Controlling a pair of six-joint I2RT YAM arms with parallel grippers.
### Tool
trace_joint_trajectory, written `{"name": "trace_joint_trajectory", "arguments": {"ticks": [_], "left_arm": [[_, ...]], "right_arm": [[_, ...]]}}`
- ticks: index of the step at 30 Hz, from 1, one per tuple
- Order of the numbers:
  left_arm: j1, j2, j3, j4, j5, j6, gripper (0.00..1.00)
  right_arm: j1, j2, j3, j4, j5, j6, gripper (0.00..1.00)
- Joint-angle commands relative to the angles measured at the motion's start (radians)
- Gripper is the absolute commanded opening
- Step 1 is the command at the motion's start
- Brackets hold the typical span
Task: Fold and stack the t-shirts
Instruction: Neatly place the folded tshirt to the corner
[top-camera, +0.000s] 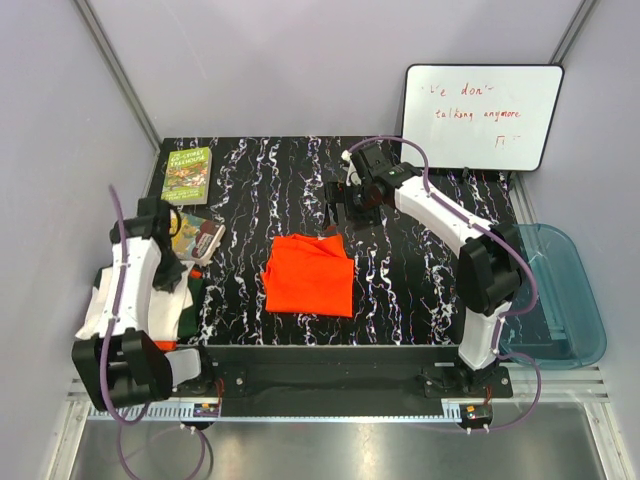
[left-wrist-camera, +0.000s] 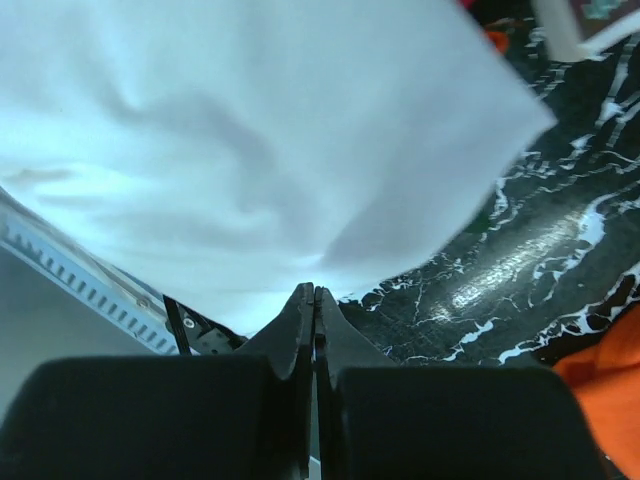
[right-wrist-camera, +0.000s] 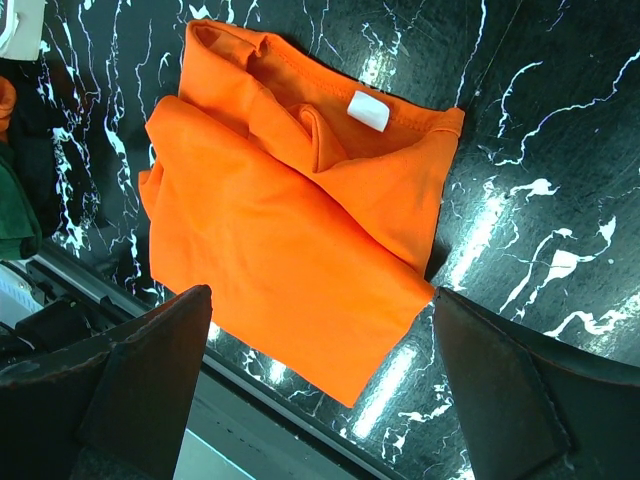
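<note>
Biggest 1st: black marble-look table (top-camera: 250, 190), hard, glossy, white veins. A see-thru blue tub (top-camera: 570, 300) sits off its right edge and a whiteboard (top-camera: 480, 115) leans at the far right corner.

Orange shirt (top-camera: 308, 275) lies mid-table, folded into a flat-ish block w/ the collar end pointing away from the arm bases. It's soft matte knit w/ a white tag at the neck. White shirt (left-wrist-camera: 250, 130) is at the near left corner by the left arm, w/ a dark green shirt (right-wrist-camera: 15, 215) close by. Small green book (top-camera: 186, 175) is far left.

Left gripper (left-wrist-camera: 315, 295): the 2 fingers are pressed together right at the white shirt's near edge. Creases fan out from the tips, so it's prob pinching the hem, tho not 100% sure. The cloth runs straight ahead of the fingers, away from the wrist.

Right gripper (right-wrist-camera: 320, 300): fingers spread wide, hovering over the orange shirt, touching nothing.

Imo the next bit hangs on this: bare table lies to the right of the white shirt and the left arm is the nearer 1. So it needs to pull the shirt that way and lay it flat. Floppy cloth, will bunch.
</note>
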Motion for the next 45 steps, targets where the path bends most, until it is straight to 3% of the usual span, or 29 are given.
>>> {"name": "trace_joint_trajectory", "arguments": {"ticks": [1, 10, 16, 21, 29, 40, 45], "left_arm": [[0.119, -0.050, -0.088, 0.052, 0.054, -0.044, 0.00], [0.318, 0.041, -0.159, 0.161, 0.178, -0.025, 0.00], [0.381, 0.274, -0.134, 0.218, 0.259, 0.014, 0.00], [0.427, 0.447, -0.120, 0.267, 0.431, 0.047, 0.00], [0.429, 0.696, -0.044, 0.337, 0.630, 0.034, 0.00], [0.381, 0.834, 0.217, 0.261, 0.623, 0.050, 0.00], [0.279, 0.894, 0.338, 0.210, 0.623, 0.045, 0.00]], "right_arm": [[-0.001, -0.022, -0.003, 0.004, -0.012, -0.013, 1.00], [-0.005, -0.021, -0.012, 0.003, -0.016, -0.028, 1.00], [-0.023, -0.025, -0.015, 0.004, -0.016, -0.028, 1.00], [-0.070, -0.033, -0.020, 0.006, -0.021, -0.028, 1.00], [-0.146, -0.056, -0.044, 0.003, -0.029, -0.025, 1.00], [-0.187, -0.047, -0.046, 0.001, -0.038, -0.013, 1.00], [-0.189, -0.035, -0.032, -0.002, -0.039, -0.008, 1.00]]}}
